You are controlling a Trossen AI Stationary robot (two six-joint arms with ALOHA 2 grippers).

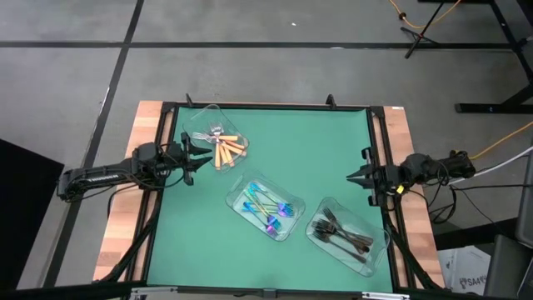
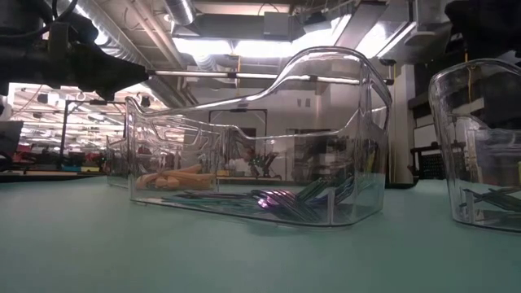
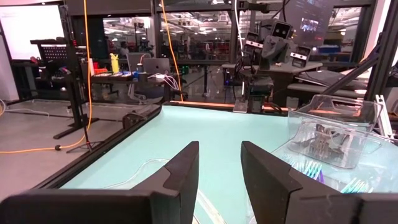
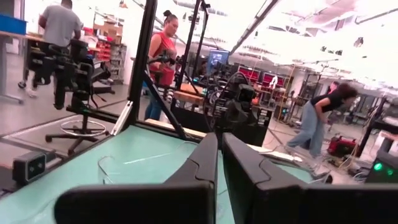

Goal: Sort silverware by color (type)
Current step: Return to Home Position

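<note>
Where orange forks [image 1: 225, 151] lie, left hand [image 1: 203, 155] hovers (beside).

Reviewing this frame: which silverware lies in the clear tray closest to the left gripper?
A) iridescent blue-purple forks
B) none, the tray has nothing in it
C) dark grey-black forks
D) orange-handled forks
D: in the high view the orange-handled forks lie in the clear tray right beside the left gripper.

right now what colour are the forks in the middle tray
The forks are iridescent blue-purple; the high view shows them best.
</note>
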